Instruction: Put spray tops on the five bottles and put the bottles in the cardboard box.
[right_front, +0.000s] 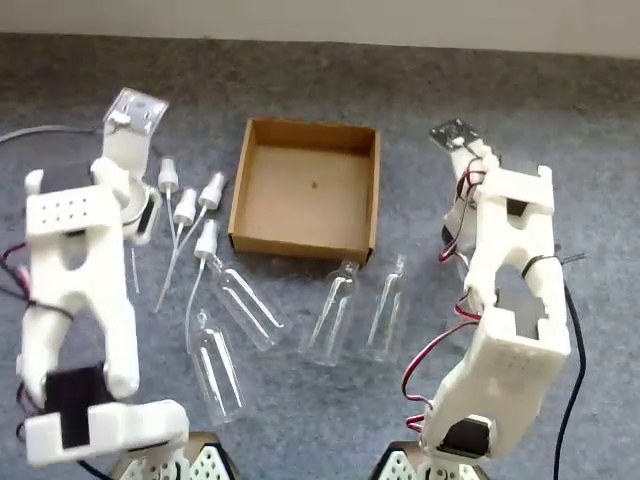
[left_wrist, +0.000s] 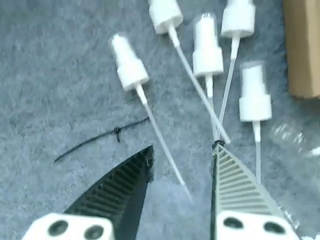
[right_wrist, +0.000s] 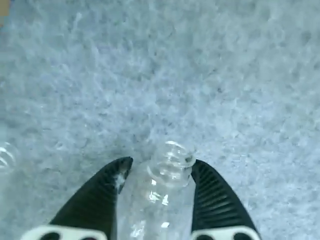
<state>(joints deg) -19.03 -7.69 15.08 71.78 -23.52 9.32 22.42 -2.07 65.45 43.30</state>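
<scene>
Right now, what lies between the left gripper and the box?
The spray tops lie there, close to the box; the high view shows it.

On the grey carpeted table (right_front: 330, 80) a cardboard box (right_front: 300, 245) was set; white spray tops (right_front: 185, 205) were scattered beside it, clear bottles (right_front: 333, 312) laid flat nearby, a black cable tie (left_wrist: 102, 137) left.

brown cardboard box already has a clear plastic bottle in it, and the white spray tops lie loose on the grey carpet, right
No: the high view shows the brown cardboard box empty; the clear plastic bottles there lie on the grey carpet outside it. The white spray tops do lie loose on the carpet.
</scene>
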